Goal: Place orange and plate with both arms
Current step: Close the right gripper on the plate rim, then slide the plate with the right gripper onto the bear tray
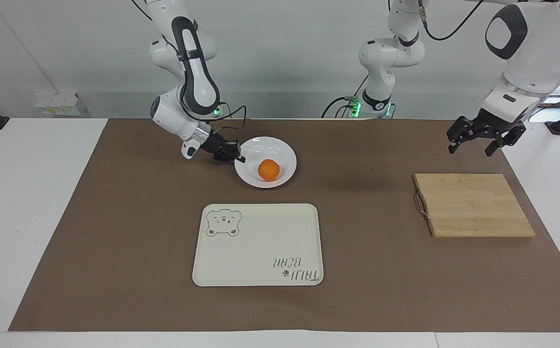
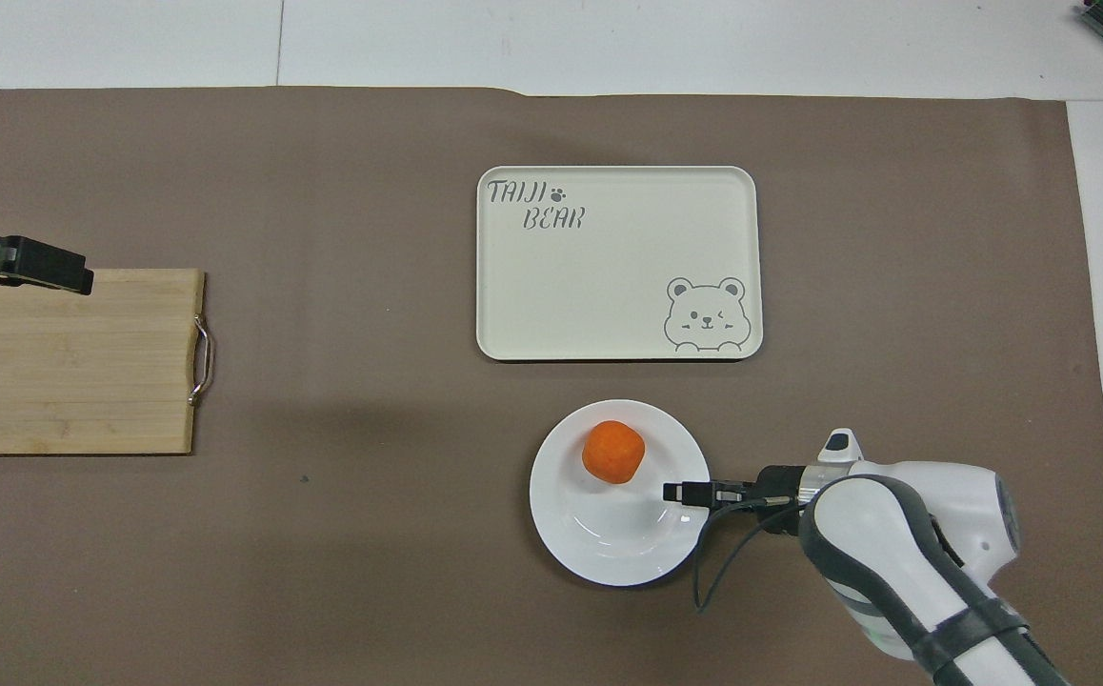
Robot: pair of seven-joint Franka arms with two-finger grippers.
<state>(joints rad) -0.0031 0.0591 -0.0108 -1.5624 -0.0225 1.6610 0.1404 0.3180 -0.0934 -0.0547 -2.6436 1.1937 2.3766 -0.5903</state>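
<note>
The right arm's black two-finger gripper sits at the rim of the round glossy white plate, on the side toward that arm's end of the desk; its fingers pinch the rim. The small bright-orange orange lies in the plate, apart from those fingers. Farther from the robots is a cream rectangular bear-print tray. The left arm's black gripper waits, fingers spread, over the desk near a bamboo cutting board.
</note>
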